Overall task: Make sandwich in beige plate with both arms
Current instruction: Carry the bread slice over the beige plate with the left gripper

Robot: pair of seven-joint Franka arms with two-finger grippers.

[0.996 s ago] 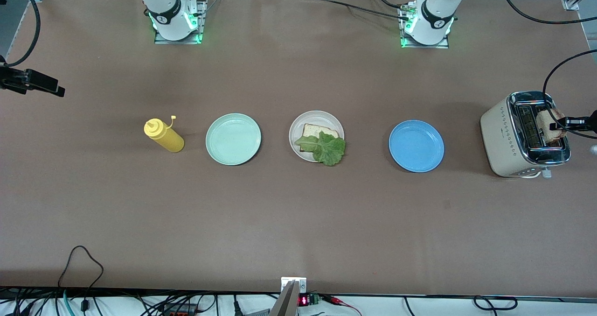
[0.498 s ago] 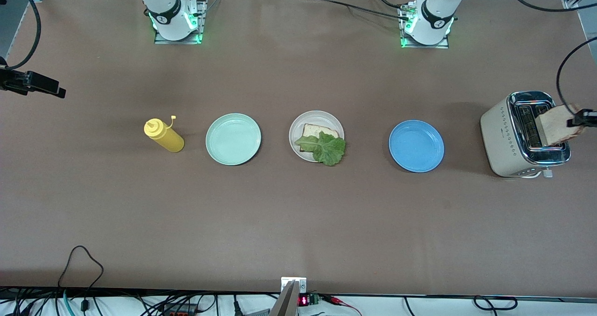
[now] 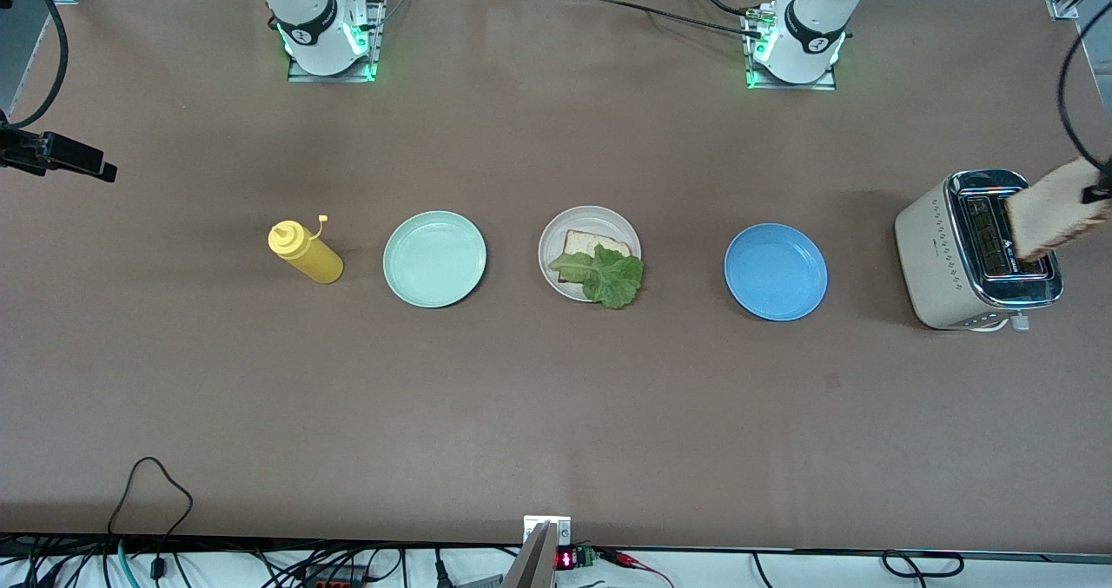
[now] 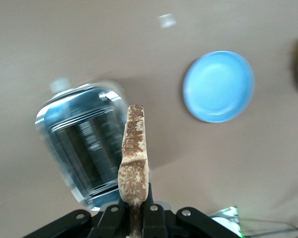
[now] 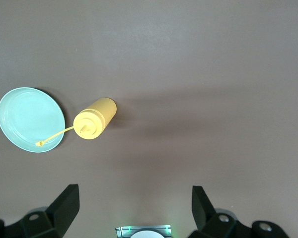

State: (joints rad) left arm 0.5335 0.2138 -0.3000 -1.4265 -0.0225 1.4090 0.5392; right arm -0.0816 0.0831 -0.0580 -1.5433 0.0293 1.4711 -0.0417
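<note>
Three plates (image 3: pixel 433 259), two bread slices (image 3: pixel 1055 208), apparently one toaster (image 3: pixel 947 254), one bottle (image 3: pixel 305 254).

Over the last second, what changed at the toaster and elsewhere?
The left gripper, shut on the bread slice, lifted it out of the toaster slot; the slice now hangs clear above the toaster. The right gripper stayed open, waiting above the table near the yellow bottle. The beige plate with bread and lettuce, the green plate and the blue plate did not move.
</note>
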